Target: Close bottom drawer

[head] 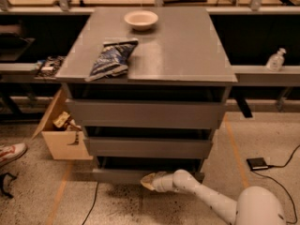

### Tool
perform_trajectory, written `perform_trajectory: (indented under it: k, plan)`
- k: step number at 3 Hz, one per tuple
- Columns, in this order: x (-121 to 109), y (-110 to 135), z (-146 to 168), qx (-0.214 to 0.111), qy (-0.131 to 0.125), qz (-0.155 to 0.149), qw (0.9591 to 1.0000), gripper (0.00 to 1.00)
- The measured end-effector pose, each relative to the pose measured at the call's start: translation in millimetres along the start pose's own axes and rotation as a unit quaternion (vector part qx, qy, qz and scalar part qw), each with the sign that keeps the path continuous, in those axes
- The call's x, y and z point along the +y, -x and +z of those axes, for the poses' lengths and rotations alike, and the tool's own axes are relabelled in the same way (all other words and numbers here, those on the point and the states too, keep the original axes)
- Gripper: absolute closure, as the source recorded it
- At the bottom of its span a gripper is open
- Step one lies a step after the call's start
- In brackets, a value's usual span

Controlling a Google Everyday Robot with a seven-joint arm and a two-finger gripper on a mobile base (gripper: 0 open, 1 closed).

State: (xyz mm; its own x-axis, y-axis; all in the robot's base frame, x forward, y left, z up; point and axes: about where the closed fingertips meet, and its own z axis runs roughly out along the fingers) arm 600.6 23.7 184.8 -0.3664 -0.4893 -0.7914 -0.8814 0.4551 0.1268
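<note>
- One grey cabinet stands in the middle of the view, holding three stacked drawers: the top drawer, the middle drawer and the bottom drawer.
- All three fronts are plain, flat and without handles, and each has a dark gap above it.
- The bottom drawer sits lowest, just above the floor, with its front standing slightly forward of the cabinet.
- The cabinet's flat grey top serves as a counter and carries two things.
- One pale, shallow bowl sits near the counter's back edge.
- One dark blue chip bag lies flat near the front left corner, well apart from the bowl.
- One open cardboard box stands on the floor just left of the cabinet.
- One clear pump bottle stands on a low shelf to the right.
- One shoe shows at the left edge.
- The floor is speckled stone marked with orange lines, and one small black device with a cable lies on it to the right.
- One white arm reaches in from the lower right.
- The tool is at the lower edge of the bottom drawer's front, near the middle, and appears to touch it.
- Whether the tool is spread or pressed together cannot be told, and it holds nothing that can be seen.
</note>
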Motion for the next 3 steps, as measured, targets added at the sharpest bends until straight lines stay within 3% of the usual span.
perform_trajectory:
  k: [1, 3]
  plan:
    - [0.5, -0.2, -0.1, 0.0, 0.0, 0.0, 1.0, 1.0]
    - [-43.5, 46.7, 41.7, -0.033, -0.02, -0.064, 0.9972, 1.0]
